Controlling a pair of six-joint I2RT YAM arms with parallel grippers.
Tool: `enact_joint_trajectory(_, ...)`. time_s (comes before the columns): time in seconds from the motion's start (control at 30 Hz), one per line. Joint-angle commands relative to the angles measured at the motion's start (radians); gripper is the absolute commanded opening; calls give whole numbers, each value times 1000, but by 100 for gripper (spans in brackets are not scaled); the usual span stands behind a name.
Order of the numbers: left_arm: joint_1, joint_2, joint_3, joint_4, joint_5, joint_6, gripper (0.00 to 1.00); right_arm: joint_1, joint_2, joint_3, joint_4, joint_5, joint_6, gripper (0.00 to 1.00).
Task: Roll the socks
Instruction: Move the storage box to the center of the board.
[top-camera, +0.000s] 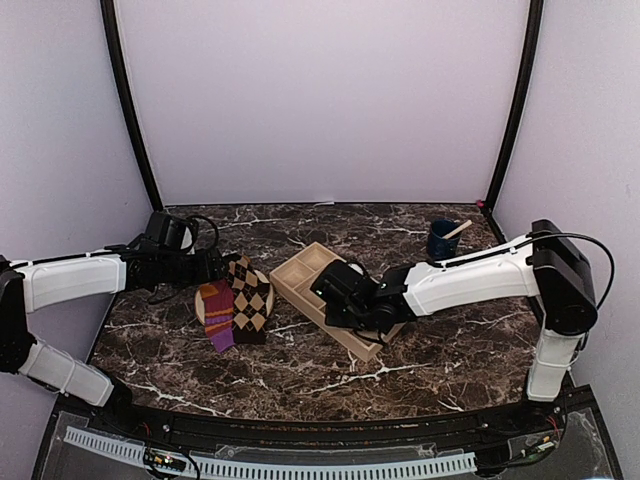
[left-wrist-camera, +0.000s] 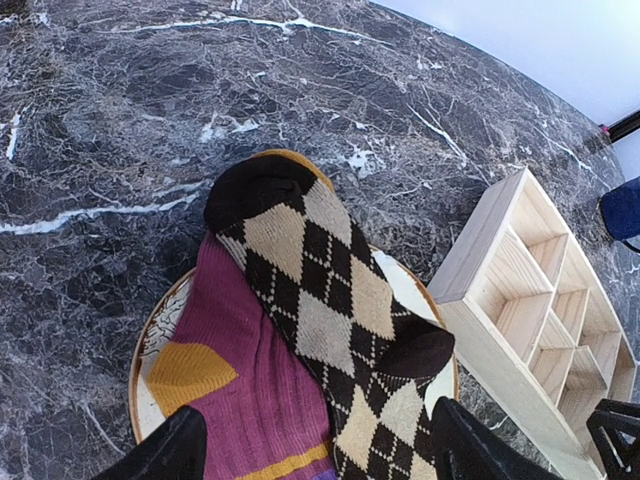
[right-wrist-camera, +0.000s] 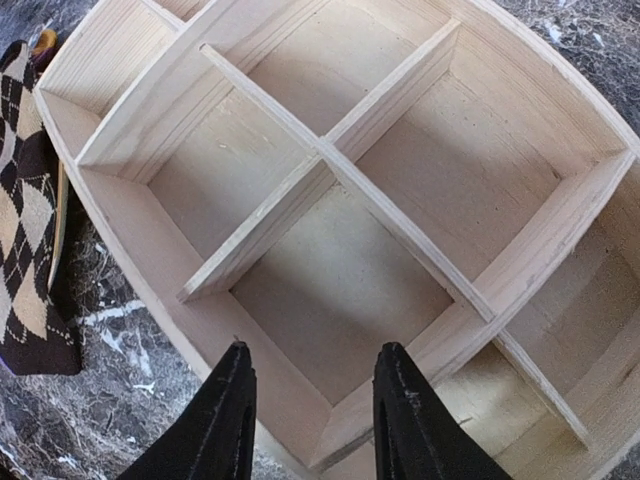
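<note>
Dark white-veined marble table (top-camera: 430, 365), pale lilac walls (top-camera: 320, 100).
Flat, unrolled, side by side across round plate (left-wrist-camera: 148, 350): magenta sock (left-wrist-camera: 245, 370), argyle sock (left-wrist-camera: 320, 290) lying against it. Left gripper (left-wrist-camera: 315, 430) spread wide above both; right gripper (right-wrist-camera: 314, 352) parted, empty, over wooden divider tray (right-wrist-camera: 330, 160). Only from above: stick in blue cup (top-camera: 441, 238).

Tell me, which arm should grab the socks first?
Left. The left pincer hangs open directly above the purple sock and the argyle sock on the plate. The right pincer is over the wooden tray instead.
</note>
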Motion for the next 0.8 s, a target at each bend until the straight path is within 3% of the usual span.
enact_joint_trajectory(0.0,-2,-26,-16,13,9,2,80,44,-21,87,-128,76,24,40)
enact_joint_trajectory(0.23,-2,-28,-26,22,22,-3,80,81,-78,39,-195,78,121,57)
enact_joint_trajectory(0.77,-3,-13,-36,40,46,-19,79,46,-57,-31,-114,48,167,57)
